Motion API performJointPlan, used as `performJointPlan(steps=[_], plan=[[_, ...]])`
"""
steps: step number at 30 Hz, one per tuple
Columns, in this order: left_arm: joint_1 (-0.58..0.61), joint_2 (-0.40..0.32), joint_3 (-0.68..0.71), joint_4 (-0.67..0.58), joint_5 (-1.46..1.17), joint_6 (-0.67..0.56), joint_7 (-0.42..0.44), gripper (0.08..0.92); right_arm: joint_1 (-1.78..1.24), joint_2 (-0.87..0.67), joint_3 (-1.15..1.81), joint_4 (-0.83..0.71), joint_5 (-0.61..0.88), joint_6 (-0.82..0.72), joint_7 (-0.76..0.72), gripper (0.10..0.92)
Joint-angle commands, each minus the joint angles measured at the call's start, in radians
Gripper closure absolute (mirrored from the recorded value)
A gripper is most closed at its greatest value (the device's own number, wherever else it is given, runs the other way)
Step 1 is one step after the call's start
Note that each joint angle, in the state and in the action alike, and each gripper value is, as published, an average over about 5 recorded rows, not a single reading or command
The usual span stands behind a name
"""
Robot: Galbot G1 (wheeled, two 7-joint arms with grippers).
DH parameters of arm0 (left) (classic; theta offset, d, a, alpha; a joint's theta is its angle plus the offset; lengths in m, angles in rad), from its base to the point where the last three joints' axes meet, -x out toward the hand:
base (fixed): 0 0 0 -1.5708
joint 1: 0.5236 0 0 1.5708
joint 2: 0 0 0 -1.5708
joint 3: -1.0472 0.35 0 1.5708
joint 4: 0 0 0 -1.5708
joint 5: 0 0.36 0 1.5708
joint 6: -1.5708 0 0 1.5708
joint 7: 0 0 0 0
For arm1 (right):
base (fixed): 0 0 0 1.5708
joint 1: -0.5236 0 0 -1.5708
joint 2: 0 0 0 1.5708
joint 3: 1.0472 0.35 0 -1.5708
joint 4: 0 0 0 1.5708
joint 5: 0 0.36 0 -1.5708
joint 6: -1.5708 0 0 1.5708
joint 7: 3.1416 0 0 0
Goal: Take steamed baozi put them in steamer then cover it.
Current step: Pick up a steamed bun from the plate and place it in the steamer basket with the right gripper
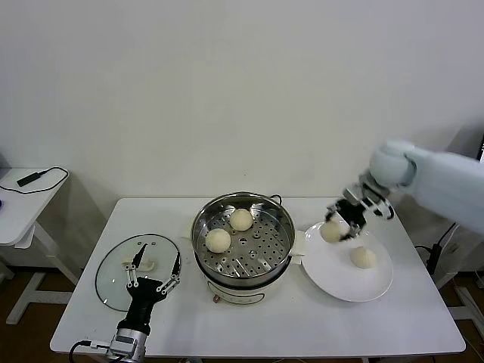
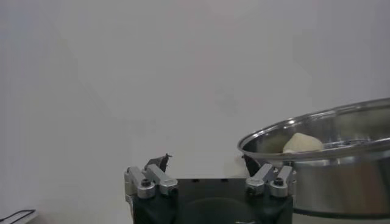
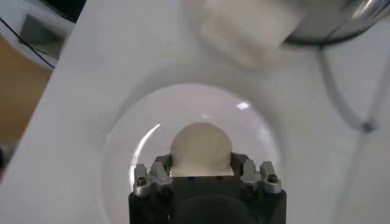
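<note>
The steel steamer [image 1: 200, 228] stands mid-table with two baozi [image 1: 241, 219] [image 1: 218, 240] on its perforated tray. My right gripper [image 1: 339, 227] is shut on a third baozi [image 1: 331, 231], held just above the left rim of the white plate [image 1: 340, 286]. One more baozi [image 1: 364, 258] lies on that plate. The right wrist view shows the held bun [image 3: 201, 145] between the fingers, over the plate [image 3: 131, 155]. My left gripper [image 1: 157, 261] stands open and empty over the glass lid [image 1: 112, 281]. In the left wrist view it [image 2: 205, 161] faces the bare wall, with the steamer [image 2: 341, 179] at the right edge, where a bun [image 2: 301, 143] peeks over the rim.
The lid lies flat at the table's front left, its white handle [image 1: 146, 265] well below the left fingers. A small side table [image 1: 19, 208] with a black cable stands to the far left. The steamer's cream base [image 3: 244, 30] is close to the plate.
</note>
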Motion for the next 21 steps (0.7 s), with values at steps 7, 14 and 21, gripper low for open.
performJointPlan(steps=[7,14,21], plan=[[0.005,0.002,-0.002,-0.009,-0.003,-0.004,0.0,0.177,0.142,0.279,-0.021,0.219,-0.128,0.298,0.062,0.361],[0.007,0.003,-0.006,-0.007,-0.008,-0.008,-0.001,0.177,0.036,0.324,-0.034,0.25,-0.305,0.399,0.144,0.368],[0.001,0.002,-0.004,0.002,-0.01,-0.013,-0.001,0.177,-0.031,0.344,-0.041,0.24,-0.428,0.472,0.197,0.372]])
